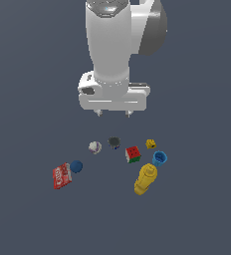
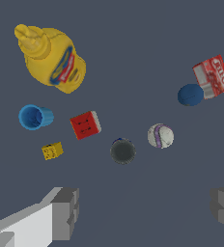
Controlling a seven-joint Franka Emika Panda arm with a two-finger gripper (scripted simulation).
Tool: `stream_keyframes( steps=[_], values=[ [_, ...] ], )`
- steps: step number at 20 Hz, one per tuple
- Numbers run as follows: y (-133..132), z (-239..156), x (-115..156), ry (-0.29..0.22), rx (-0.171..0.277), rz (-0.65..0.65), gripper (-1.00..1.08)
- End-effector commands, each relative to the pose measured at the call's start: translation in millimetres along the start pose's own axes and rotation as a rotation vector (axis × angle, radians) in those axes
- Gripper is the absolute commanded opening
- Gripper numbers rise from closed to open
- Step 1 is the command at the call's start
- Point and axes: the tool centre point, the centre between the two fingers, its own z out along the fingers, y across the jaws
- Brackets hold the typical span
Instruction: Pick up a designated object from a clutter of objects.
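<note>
The dark lump (image 1: 113,142) sits on the surface (image 1: 28,219) in the middle of the clutter, between the whitish ball (image 1: 94,146) and the colour cube (image 1: 133,154), touching neither. Further off lie a die (image 1: 151,144), cup (image 1: 160,158), bottle (image 1: 146,179), blue ball (image 1: 76,166) and red packet (image 1: 61,176). The claw (image 1: 113,114) hangs above the lump, fingers wide apart, holding nothing. The lump is roundish, with no clear long axis

Evenly, softly lit from above; no hard shadows on the dull grey-blue table (image 1: 28,219). Sharp throughout, no blur, no glare, no edge distortion. Small items coarse and pixelated in the exterior view.
</note>
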Motion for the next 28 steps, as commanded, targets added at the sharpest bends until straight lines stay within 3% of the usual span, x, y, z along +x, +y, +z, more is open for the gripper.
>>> stream_keyframes(
  steps=[1,16,28],
  values=[
    [0,0,0,0.000,0.000,0.000,1.00],
    [14,-11,1,0.018,-0.008,0.007,1.00],
    [10,39,6,0.031,-0.001,0.156,1.00]
  ],
)
